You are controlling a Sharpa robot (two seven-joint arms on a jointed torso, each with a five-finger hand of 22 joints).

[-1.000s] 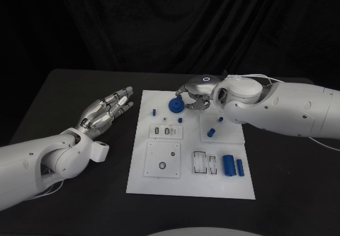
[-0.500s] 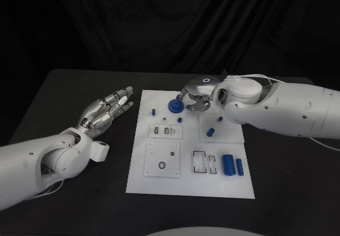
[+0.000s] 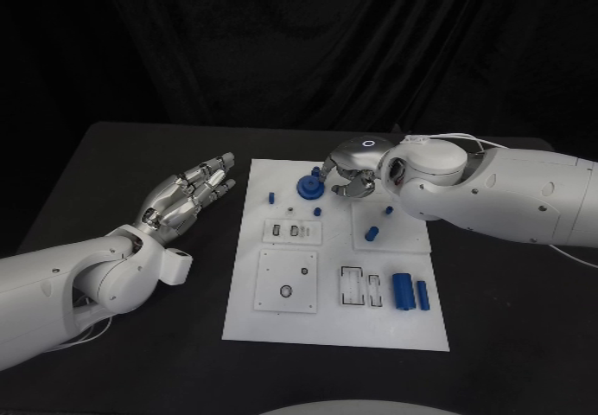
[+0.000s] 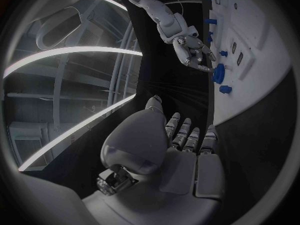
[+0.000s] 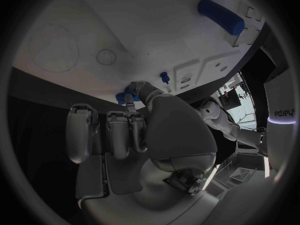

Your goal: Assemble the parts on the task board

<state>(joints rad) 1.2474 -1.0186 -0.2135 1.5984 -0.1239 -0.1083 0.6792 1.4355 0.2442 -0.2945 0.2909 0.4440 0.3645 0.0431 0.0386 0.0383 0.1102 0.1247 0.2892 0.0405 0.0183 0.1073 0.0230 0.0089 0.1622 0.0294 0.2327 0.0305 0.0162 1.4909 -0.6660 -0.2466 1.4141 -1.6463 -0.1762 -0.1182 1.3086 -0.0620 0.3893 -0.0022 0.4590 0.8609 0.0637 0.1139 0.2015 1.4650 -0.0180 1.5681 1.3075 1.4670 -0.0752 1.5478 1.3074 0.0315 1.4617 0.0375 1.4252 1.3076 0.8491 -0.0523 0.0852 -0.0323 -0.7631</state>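
so the white rectangular task board point(image 3: 334, 322) sits in the middle of the black table point(image 3: 112, 156), and the robot's right hand point(image 3: 347, 177) is up at the board's far end, reaching in from the right with the big white arm bent across the board's far right corner. its silver fingers are curled downward right beside the round blue gear-like part point(image 3: 307, 188) that sits near the far edge of the board. from the left wrist view the right hand point(image 4: 192, 49) looks like it's poised just above that blue disc point(image 4: 219, 74), fingertips close to it, but i honestly cannot tell whether it has a grip on it or is only touching it.

the left hand point(image 3: 189, 192) is off the board, over the table just beside the board's left edge, palm sideways, fingers stretched out flat and slightly apart, holding nothing.

other blue bits on the board: a small blue peg point(image 3: 270, 197) near the left edge, a short blue stub point(image 3: 372, 232) on the right-hand square plate, and a fat blue cylinder point(image 3: 401, 290) with a thinner blue cylinder point(image 3: 423, 295) right beside it toward the near right.
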